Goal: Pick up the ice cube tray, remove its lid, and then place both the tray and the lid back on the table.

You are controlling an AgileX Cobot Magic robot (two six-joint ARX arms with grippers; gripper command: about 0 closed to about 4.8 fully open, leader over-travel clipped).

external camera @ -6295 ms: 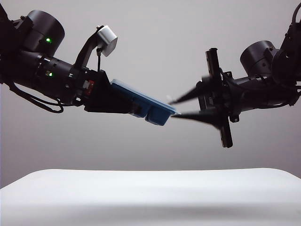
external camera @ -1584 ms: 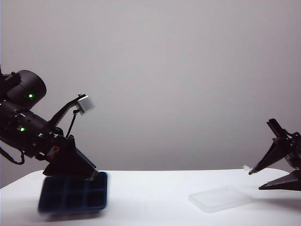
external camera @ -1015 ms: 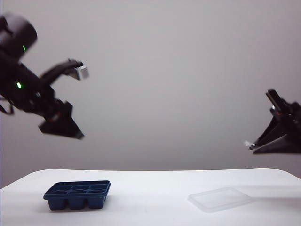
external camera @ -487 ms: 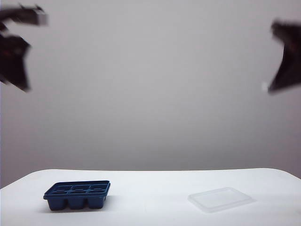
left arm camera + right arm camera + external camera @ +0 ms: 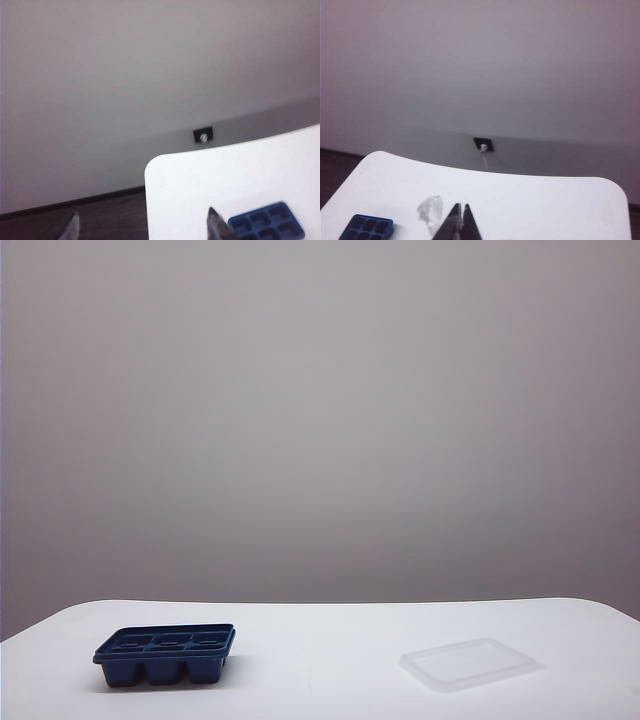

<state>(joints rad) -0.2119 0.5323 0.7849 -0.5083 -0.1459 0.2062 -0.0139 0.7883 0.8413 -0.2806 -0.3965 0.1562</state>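
The dark navy ice cube tray [image 5: 166,654] stands upright on the white table [image 5: 330,635] at the front left, with its six compartments uncovered. The clear lid [image 5: 467,663] lies flat on the table to the right, well apart from the tray. Neither gripper shows in the exterior view. In the left wrist view my left gripper [image 5: 143,213] is open and empty, high above the table's corner, with the tray [image 5: 267,226] just beyond one fingertip [image 5: 216,223]. My right gripper [image 5: 460,205] is shut with nothing between its jaws, high over the table; the tray [image 5: 367,227] lies far below.
A small clear scrap [image 5: 431,209] shows right beside the right fingertips; I cannot tell whether it is stuck to them. Dark floor [image 5: 100,215] lies past the table's rounded corner [image 5: 150,167]. A plain grey wall with a small black fitting [image 5: 483,144] stands behind the table.
Both arms have risen and left the exterior view. The left gripper let the tray go onto the table, and the right jaws closed. Tray and lid have stayed put since then.
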